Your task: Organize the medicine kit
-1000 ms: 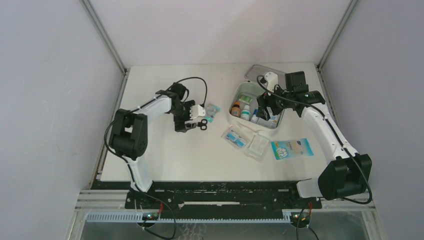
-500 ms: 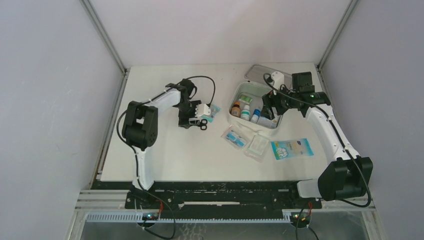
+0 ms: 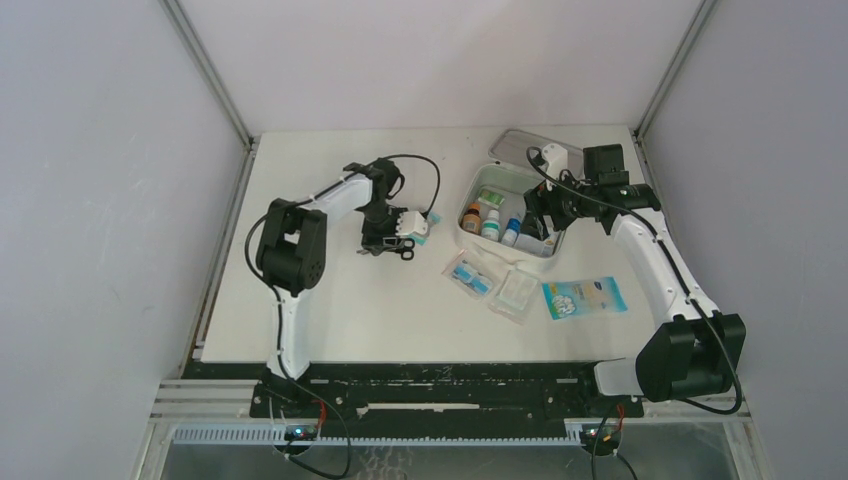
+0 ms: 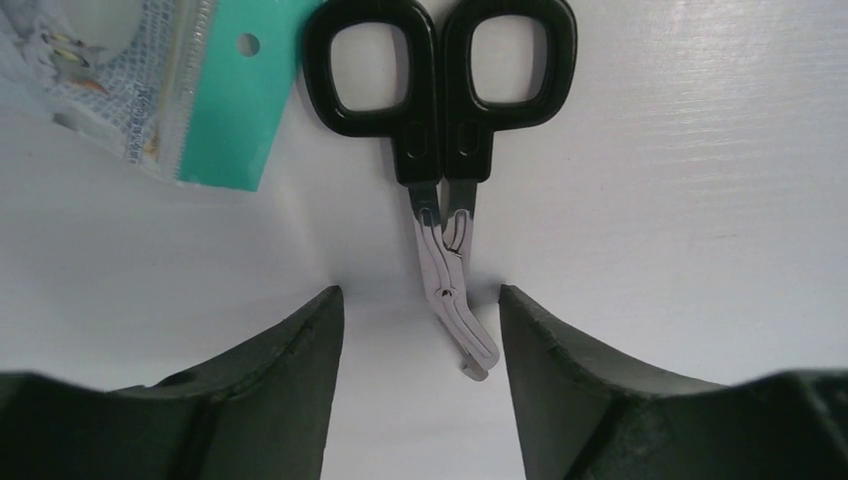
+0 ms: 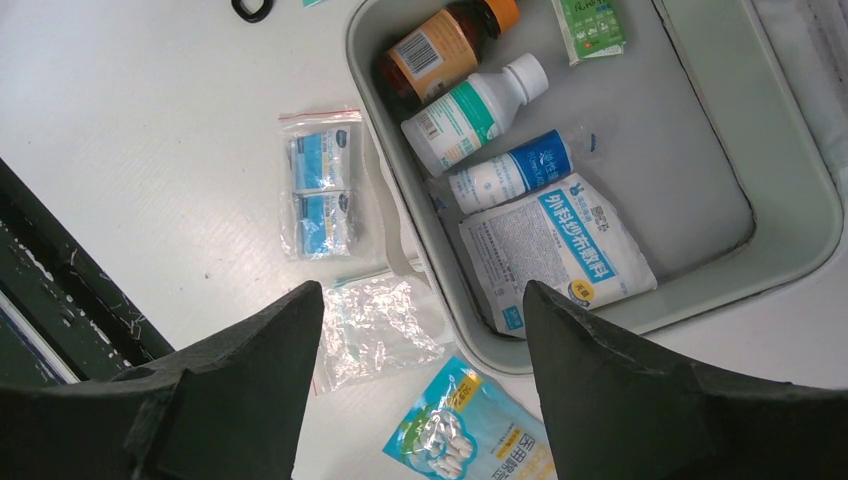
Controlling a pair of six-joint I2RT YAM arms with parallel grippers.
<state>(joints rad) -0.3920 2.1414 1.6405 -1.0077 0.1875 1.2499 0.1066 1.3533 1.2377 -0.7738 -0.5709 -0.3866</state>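
Note:
The medicine kit (image 3: 467, 228) lies open at the back right, lid (image 3: 520, 145) folded back. Its pale tray (image 5: 700, 170) holds a brown bottle (image 5: 440, 45), a white bottle (image 5: 470, 110), a small blue-labelled bottle (image 5: 510, 170), a white-and-blue packet (image 5: 560, 245) and a green sachet (image 5: 590, 25). My right gripper (image 5: 425, 295) is open and empty above the kit's near rim; it also shows in the top view (image 3: 540, 215). My left gripper (image 4: 420, 300) is open, low over the table, its fingers either side of the blades of black-handled scissors (image 4: 440, 150).
A teal-edged packet (image 4: 170, 80) lies beside the scissor handles. In front of the kit lie a clear packet of blue-and-white sachets (image 5: 320, 180), a clear crinkled packet (image 5: 375, 325) and a blue pouch (image 5: 470, 425). The table's black near edge (image 5: 60, 300) is some way off.
My left arm has swung and its gripper has shifted a little right, onto the scissors. My right gripper has drawn back slightly over the kit.

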